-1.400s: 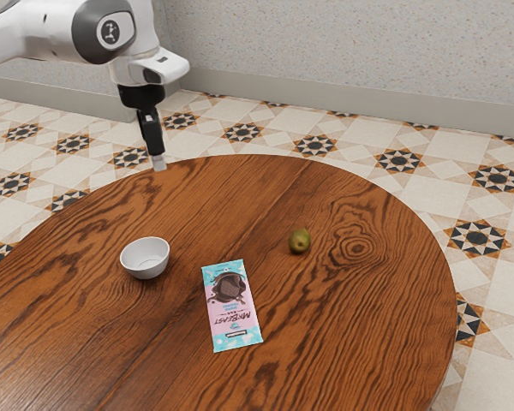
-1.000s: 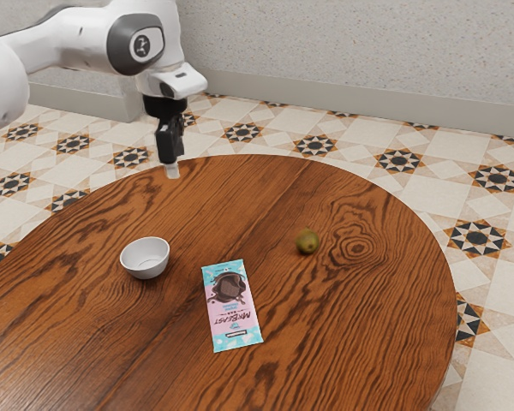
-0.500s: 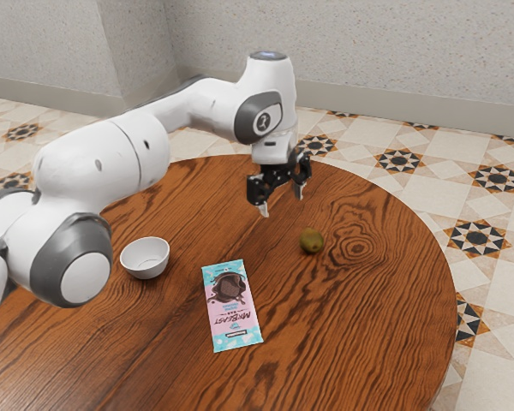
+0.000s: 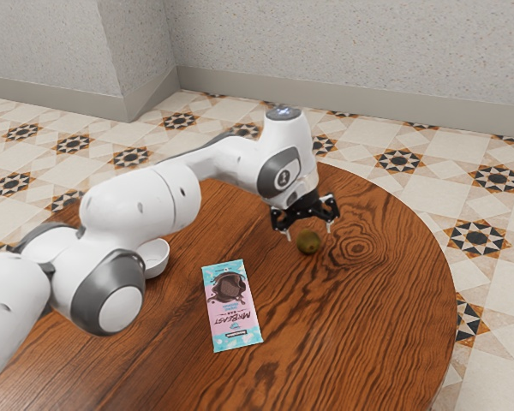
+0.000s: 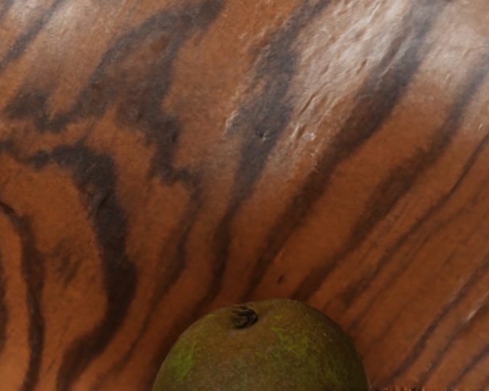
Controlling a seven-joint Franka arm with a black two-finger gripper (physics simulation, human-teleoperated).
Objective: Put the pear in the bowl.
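One chocolate bar (image 4: 232, 306), flat, lay unmoved on the table (image 4: 368, 342); beyond it stood one white bowl (image 4: 158, 260), likewise unmoved, now part-hidden by the arm (image 4: 137, 204). One green-brown pear (image 4: 308, 243), loose on the wood, well apart from the bowl, sat slightly off its first spot, a likely roller. One black gripper (image 4: 309, 234), fingers spread, had come across from the far edge to just over the pear, so the grasp seemed next.
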